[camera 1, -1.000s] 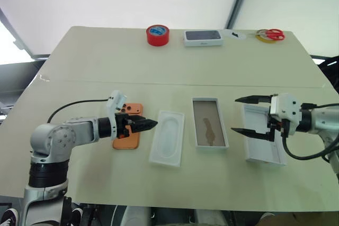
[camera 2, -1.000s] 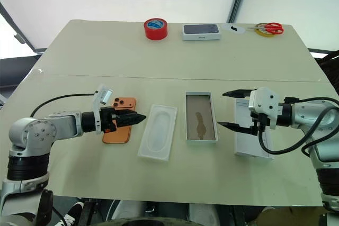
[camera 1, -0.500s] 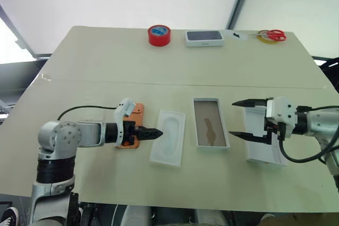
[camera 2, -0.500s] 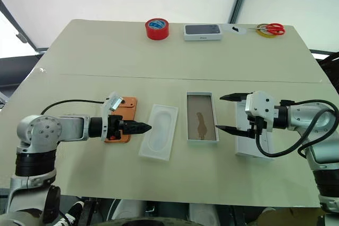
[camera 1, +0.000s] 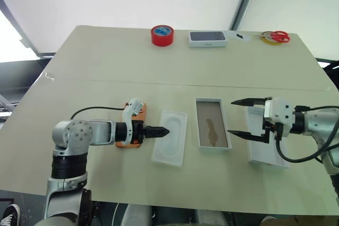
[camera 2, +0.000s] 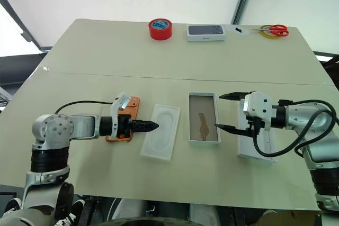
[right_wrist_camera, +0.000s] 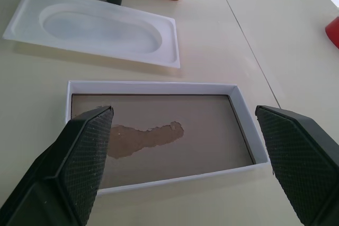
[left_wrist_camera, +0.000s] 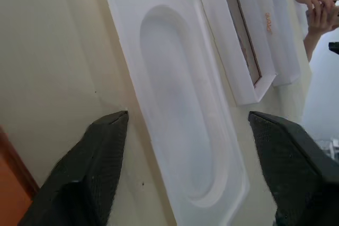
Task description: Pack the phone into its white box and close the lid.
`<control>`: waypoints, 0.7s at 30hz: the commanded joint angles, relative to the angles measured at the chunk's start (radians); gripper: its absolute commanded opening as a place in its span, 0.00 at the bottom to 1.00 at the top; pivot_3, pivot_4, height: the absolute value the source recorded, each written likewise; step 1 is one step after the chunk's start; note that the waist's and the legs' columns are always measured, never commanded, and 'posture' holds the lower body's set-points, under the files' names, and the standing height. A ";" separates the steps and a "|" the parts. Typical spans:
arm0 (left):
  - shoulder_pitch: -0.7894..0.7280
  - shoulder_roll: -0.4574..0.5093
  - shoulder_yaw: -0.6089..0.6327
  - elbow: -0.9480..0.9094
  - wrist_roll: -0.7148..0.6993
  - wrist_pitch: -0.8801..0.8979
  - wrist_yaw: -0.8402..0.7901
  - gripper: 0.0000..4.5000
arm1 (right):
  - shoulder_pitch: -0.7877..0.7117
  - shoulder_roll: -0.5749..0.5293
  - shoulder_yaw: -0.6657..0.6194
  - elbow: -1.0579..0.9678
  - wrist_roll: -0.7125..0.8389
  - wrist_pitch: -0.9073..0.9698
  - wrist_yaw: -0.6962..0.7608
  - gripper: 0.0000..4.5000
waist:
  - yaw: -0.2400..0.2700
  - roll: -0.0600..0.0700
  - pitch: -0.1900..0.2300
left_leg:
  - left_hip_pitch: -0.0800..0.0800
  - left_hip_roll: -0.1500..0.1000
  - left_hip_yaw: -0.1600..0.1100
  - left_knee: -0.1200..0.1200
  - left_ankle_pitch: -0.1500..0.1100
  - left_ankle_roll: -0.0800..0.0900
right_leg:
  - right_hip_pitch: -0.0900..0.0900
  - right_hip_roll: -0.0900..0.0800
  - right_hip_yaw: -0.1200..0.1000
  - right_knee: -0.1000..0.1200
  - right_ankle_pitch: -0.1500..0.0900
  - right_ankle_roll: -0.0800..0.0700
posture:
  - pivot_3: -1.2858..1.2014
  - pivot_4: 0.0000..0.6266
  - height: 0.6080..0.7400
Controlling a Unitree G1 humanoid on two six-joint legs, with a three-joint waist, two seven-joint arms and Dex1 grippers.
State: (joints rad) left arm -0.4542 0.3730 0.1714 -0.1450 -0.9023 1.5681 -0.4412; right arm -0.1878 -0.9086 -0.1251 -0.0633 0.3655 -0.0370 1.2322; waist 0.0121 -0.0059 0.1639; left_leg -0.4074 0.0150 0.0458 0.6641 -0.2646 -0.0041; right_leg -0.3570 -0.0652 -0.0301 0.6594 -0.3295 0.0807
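The orange phone lies flat on the table, left of the thin white insert. My left gripper reaches over the phone's right edge, its tips above the insert's near rim. In the left wrist view its fingers stand apart with nothing between them, so it is open. The white box, a shallow tray with a brown floor, sits right of the insert. The lid lies right of the tray. My right gripper hangs open between tray and lid, holding nothing.
Along the table's far edge stand a red tape roll, a white box with a dark phone picture and red-handled scissors. A person's hand is seen beyond the table in the left wrist view.
My left gripper has moved right and down across the phone toward the insert, and its wrist has rolled. The right gripper has moved slightly left.
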 commanded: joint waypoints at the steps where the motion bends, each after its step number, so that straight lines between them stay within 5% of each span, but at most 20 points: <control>1: 0.008 -0.009 -0.002 0.004 0.002 0.028 0.000 0.49 | -0.015 0.008 -0.019 -0.003 0.004 -0.021 -0.007 1.00 | 0.000 0.000 0.000 | 0.000 0.000 0.000 0.000 0.000 0.000 | 0.000 0.000 0.000 0.000 0.000 0.000 | 0.52 0.24 1.00; 5: 0.008 -0.008 0.014 0.013 0.005 0.037 -0.003 0.03 | -0.019 0.009 -0.014 0.000 0.002 -0.023 -0.009 1.00 | 0.000 0.000 0.000 | 0.000 0.000 0.000 0.000 0.000 0.000 | 0.000 0.000 0.000 0.000 0.000 0.000 | 0.52 0.24 1.00; 21: -0.072 -0.077 0.228 0.044 -0.054 0.046 0.072 0.01 | 0.036 0.051 0.150 -0.153 -0.050 0.036 -0.010 1.00 | 0.000 -0.001 0.001 | -0.001 0.000 0.000 0.000 0.000 0.000 | -0.001 0.000 0.000 0.000 0.000 0.000 | 0.52 0.24 1.00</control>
State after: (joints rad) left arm -0.5180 0.3008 0.3763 -0.0810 -0.9190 1.6060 -0.3751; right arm -0.1534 -0.8637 0.0162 -0.1893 0.3366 0.0169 1.2253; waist 0.0121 -0.0071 0.1646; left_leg -0.4080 0.0151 0.0455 0.6641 -0.2647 -0.0042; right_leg -0.3576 -0.0652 -0.0302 0.6594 -0.3295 0.0808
